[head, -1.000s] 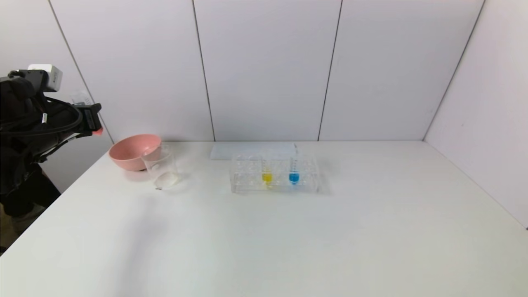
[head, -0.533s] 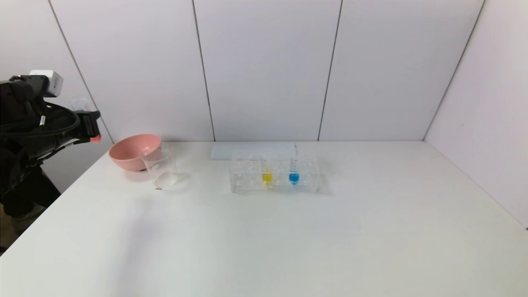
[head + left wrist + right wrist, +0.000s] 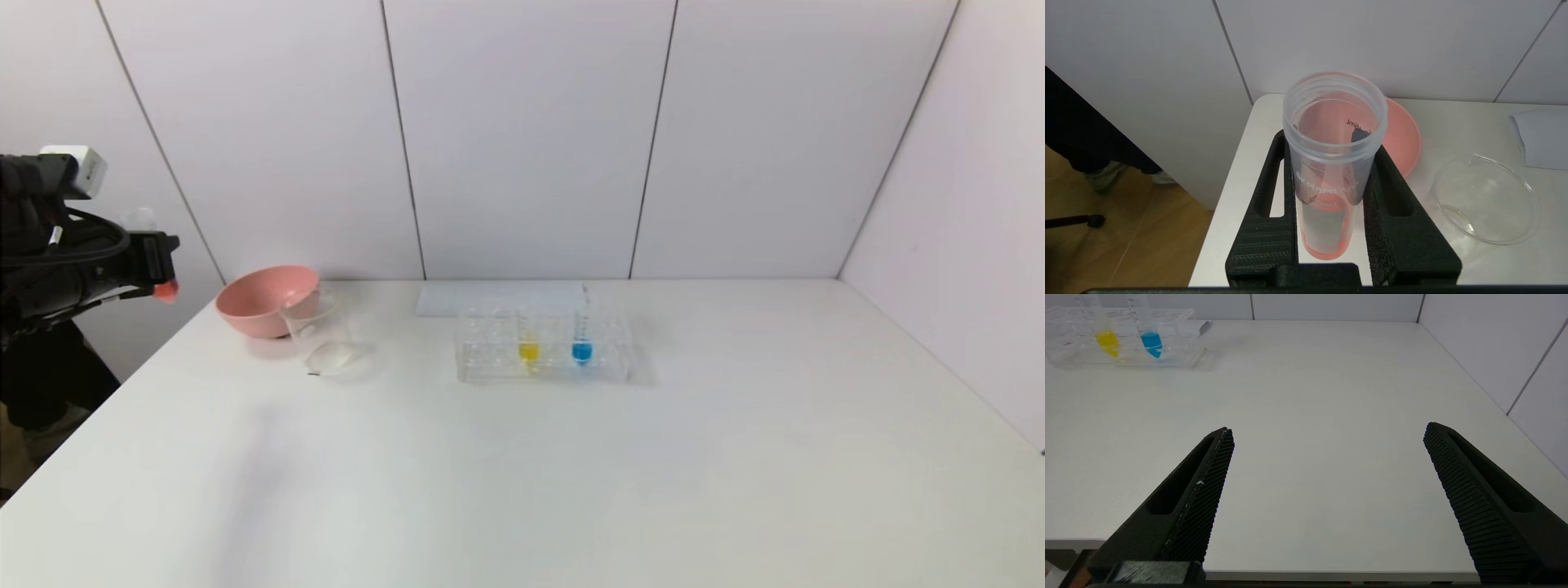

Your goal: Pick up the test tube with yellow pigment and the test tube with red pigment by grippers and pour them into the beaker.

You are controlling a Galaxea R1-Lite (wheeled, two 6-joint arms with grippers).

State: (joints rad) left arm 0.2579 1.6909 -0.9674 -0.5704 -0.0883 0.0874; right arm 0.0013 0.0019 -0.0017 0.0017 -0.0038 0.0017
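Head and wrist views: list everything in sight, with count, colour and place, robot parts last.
table: one, white, fills the foreground.
bowl: one, pink, far left of table.
beaker: one, clear, just in front of the bowl.
rack: one, clear, table centre.
yellow tube: one, in the rack.
blue tube: one, in the rack beside the yellow.
sheet: one, pale, behind the rack.
red tube: one, clear with red at its base, held off the table's left edge.
left end effector: one, black, shut on the red tube.
right end effector: one, black, open over the near table edge.
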